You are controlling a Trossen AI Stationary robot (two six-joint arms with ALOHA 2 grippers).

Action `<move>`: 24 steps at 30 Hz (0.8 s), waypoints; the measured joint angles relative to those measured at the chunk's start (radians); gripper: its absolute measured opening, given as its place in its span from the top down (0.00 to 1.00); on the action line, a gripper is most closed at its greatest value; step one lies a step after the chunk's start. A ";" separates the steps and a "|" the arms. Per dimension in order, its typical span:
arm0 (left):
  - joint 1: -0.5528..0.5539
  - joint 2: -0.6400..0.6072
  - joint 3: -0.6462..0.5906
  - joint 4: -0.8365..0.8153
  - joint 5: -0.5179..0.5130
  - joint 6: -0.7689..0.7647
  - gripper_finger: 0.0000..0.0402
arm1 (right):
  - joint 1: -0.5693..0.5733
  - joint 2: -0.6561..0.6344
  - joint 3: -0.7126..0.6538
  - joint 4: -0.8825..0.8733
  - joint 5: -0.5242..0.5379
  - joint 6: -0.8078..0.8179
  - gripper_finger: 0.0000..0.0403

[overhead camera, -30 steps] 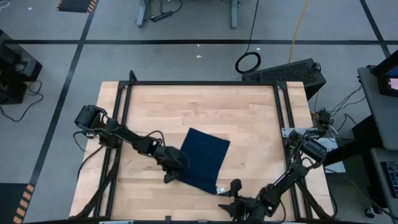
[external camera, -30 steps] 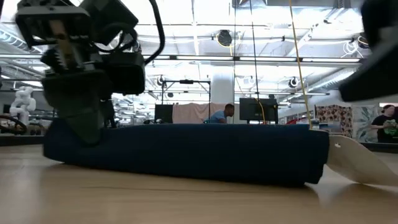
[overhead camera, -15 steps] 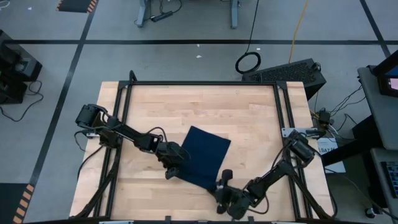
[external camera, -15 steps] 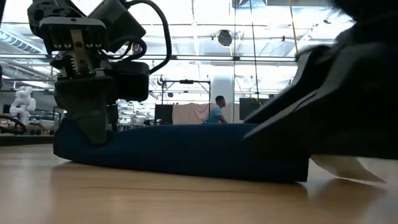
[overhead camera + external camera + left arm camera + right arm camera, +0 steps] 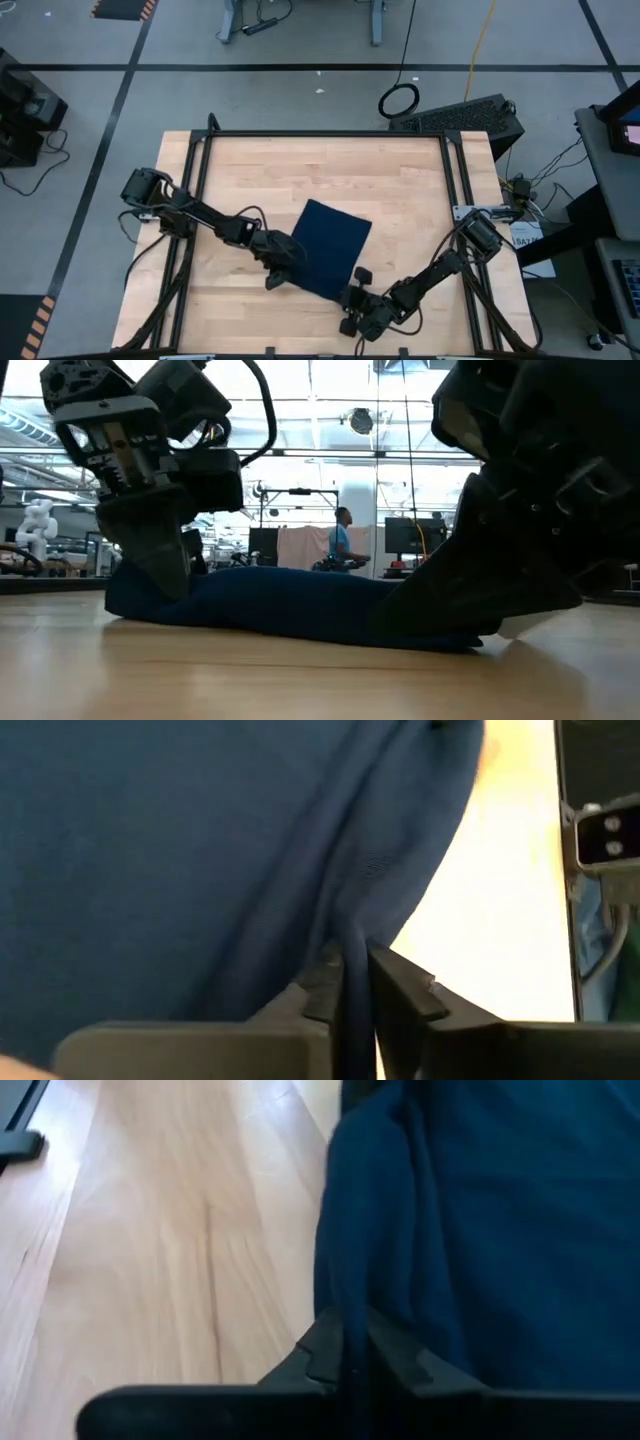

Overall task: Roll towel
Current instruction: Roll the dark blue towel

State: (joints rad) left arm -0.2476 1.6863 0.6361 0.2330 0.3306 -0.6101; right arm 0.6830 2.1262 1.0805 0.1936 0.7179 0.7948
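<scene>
High view: one towel point(image 5: 331, 250), dark navy, lying flat and slightly askew a little toward the near edge of the wooden bench point(image 5: 320, 170).

Left gripper point(image 5: 281, 277): at the towel's near-left corner; fingers clenched on a fold of the cloth, as the left wrist view shows the fabric pinched between them.

Right gripper point(image 5: 356, 290): at the near-right corner; fingers clenched on the hem, cloth gathered between them in the right wrist view.

Handling, as judged: soft, thin, light fabric; it bunches and drapes at each pinch, holds no shape, and will probably sag between the two holds. Best taken at the two near corners, as now, so the edge turns over evenly.

Edges and room: far edge of the towel lies free; bare bench beyond it and to both sides gives room to roll away from the grippers. Black frame rails point(image 5: 196, 190) line the sides, well apart from the cloth.
</scene>
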 joint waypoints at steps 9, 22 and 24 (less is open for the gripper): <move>-0.044 -0.128 0.000 -0.060 -0.057 0.158 0.67 | -0.022 -0.002 0.000 -0.001 -0.063 0.071 0.99; -0.398 -0.099 0.001 0.025 -0.678 0.616 0.66 | -0.023 0.001 -0.002 -0.008 -0.081 0.134 0.99; -0.434 -0.054 0.001 0.027 -0.802 0.644 0.66 | -0.023 0.001 -0.002 -0.008 -0.081 0.137 0.99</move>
State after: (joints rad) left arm -0.6818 1.6321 0.6373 0.2603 -0.4711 0.0341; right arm 0.6601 2.1273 1.0790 0.1854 0.6368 0.9314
